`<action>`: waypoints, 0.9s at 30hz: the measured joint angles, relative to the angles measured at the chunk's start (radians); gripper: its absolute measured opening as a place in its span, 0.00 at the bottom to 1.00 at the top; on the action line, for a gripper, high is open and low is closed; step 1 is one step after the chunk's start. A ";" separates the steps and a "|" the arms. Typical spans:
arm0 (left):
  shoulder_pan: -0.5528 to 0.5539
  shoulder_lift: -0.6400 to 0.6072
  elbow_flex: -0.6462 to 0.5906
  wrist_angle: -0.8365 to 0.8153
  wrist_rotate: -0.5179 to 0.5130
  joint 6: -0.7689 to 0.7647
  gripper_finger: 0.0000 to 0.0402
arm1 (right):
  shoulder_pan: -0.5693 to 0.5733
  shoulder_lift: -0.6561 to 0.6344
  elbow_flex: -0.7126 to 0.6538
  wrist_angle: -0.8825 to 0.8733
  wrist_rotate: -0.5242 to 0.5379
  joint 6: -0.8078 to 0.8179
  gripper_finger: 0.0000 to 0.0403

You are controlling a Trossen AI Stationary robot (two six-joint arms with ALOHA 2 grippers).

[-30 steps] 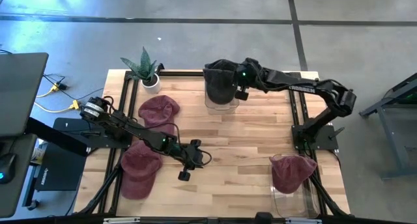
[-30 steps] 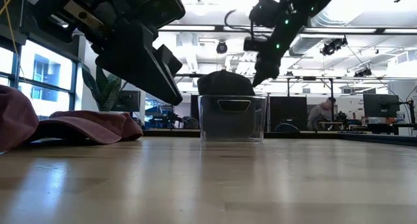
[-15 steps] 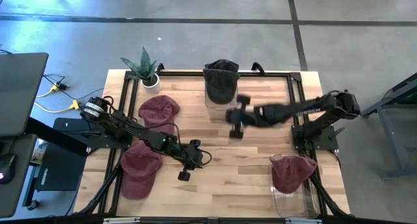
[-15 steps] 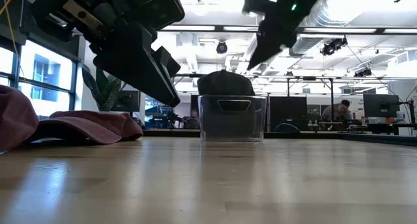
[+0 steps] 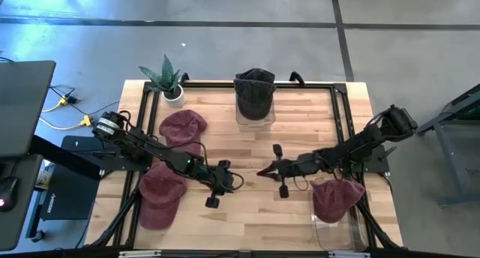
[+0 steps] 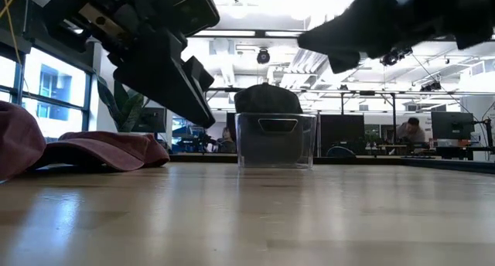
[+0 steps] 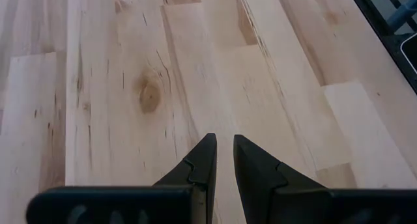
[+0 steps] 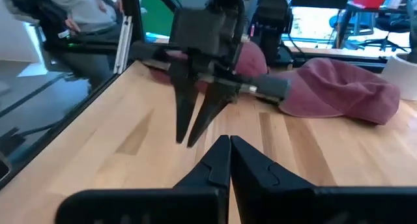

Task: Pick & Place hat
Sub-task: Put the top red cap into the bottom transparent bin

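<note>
Since a second ago, the right arm has been swung away from the clear bin [image 5: 255,112] at the far edge of the table [image 5: 300,138] and drawn back toward the table's middle; the left arm has not been moved.

Taking the clear bin as the landmark and going left to right: a potted plant [image 5: 166,79] is seen well to the bin's left at the far corner. Two maroon hats are laid flat on the left side, one [image 5: 182,127] just left of the bin and nearer the front, another [image 5: 160,194] further forward, probably waiting to be picked. The left gripper [image 5: 217,183] is held low over bare wood, forward and slightly left of the bin, its jaws nearly closed on nothing.

A dark hat [image 5: 255,89] is seated in the bin, apparently just delivered there. The right gripper [image 5: 271,168] is placed forward of the bin, pointing toward the left gripper, jaws pressed together and empty, likely coming to rest there.

Far forward and right of the bin, a third maroon hat [image 5: 335,198] is rested in a second clear container [image 5: 330,229].
</note>
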 joint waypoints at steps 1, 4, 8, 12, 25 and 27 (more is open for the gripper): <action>0.000 0.000 0.000 0.006 -0.003 0.000 0.12 | 0.000 0.000 -0.011 0.010 -0.012 0.000 0.01; 0.002 0.000 0.000 0.058 -0.008 0.036 0.12 | -0.002 0.000 -0.022 0.014 -0.062 -0.014 0.00; 0.040 0.001 0.038 0.007 -0.010 0.084 0.12 | -0.002 0.000 -0.026 0.018 -0.064 -0.027 0.01; 0.080 -0.039 0.169 -0.357 -0.076 0.062 0.12 | -0.003 0.000 -0.026 0.016 -0.042 -0.027 0.02; 0.204 -0.079 0.365 -1.356 -0.379 -0.279 0.21 | -0.007 0.001 -0.026 -0.002 -0.033 -0.023 0.02; 0.251 -0.103 0.331 -1.373 -0.382 -0.300 0.26 | -0.007 0.001 -0.026 -0.002 -0.033 -0.023 0.02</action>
